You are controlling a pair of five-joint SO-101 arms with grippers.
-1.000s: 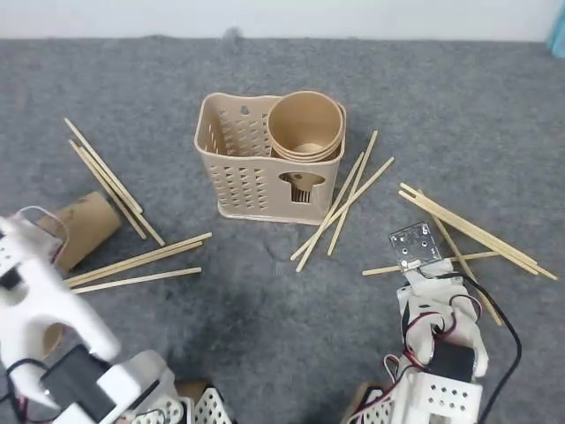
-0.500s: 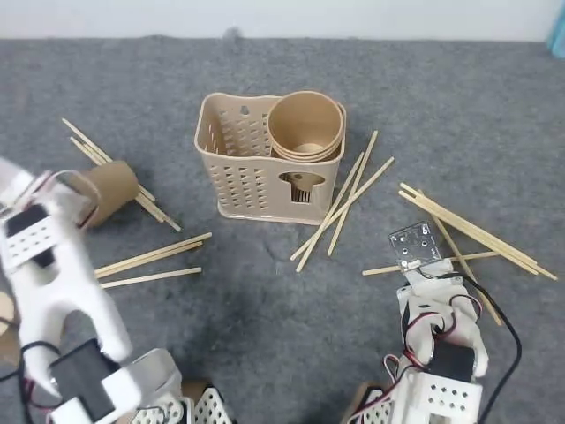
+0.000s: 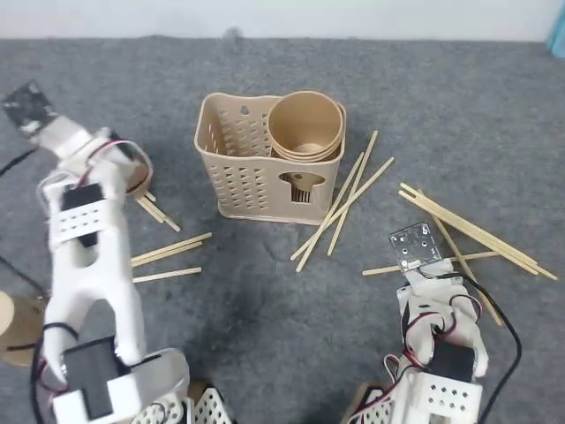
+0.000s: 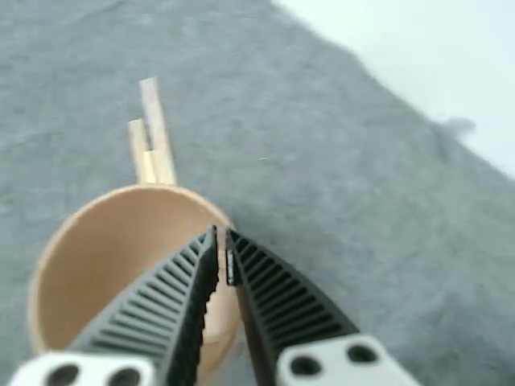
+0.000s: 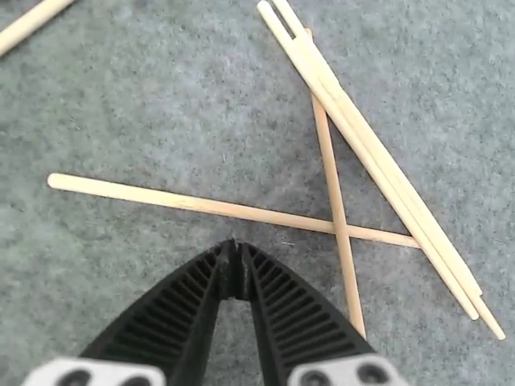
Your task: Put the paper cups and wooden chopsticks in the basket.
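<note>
My left gripper (image 4: 221,233) is shut on the rim of a brown paper cup (image 4: 105,249), one finger inside and one outside. In the high view the left arm (image 3: 84,221) stands left of the basket (image 3: 252,190), and a sliver of the cup (image 3: 139,179) shows beside it. The beige basket holds stacked paper cups (image 3: 305,124). My right gripper (image 5: 235,245) is shut on nothing, just above a single wooden chopstick (image 5: 217,207) that crosses a bundle of chopsticks (image 5: 370,161).
Loose chopsticks lie left of the basket (image 3: 168,252), lean by its right side (image 3: 344,203), and spread at the far right (image 3: 468,230). Another brown cup (image 3: 16,327) sits at the left edge. Grey carpet lies open in front of the basket.
The left arm has swung from the near left toward the back, carrying the paper cup up off the carpet. Chopsticks on the left were shifted. The right arm has kept still.
</note>
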